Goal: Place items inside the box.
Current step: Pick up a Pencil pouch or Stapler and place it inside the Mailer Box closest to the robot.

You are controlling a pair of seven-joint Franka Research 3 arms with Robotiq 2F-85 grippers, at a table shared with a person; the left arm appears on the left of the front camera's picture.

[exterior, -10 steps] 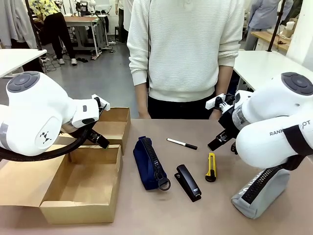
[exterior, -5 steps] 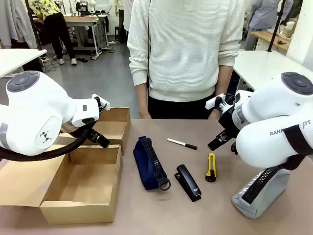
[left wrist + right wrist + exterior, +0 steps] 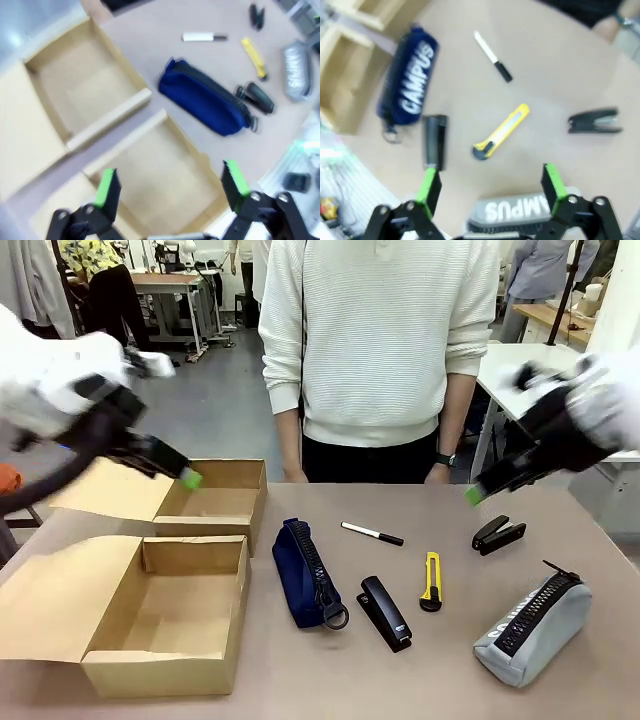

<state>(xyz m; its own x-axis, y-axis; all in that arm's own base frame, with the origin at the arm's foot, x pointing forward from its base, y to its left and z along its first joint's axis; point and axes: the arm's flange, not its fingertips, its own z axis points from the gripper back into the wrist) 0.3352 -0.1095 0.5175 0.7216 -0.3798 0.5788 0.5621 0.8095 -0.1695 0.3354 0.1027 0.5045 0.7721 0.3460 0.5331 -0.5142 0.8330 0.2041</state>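
The left pincer [image 3: 170, 180], jaws apart, hangs over the shallow brown cardboard box [image 3: 150, 170], lid open; the right pincer [image 3: 490, 180], also apart, over a grey, probably fabric case [image 3: 520, 212].

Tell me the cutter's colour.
The cutter is yellow and black, clearest in the right wrist view.

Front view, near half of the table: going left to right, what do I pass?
near cardboard box → navy case → black stapler → yellow cutter → grey pencil case
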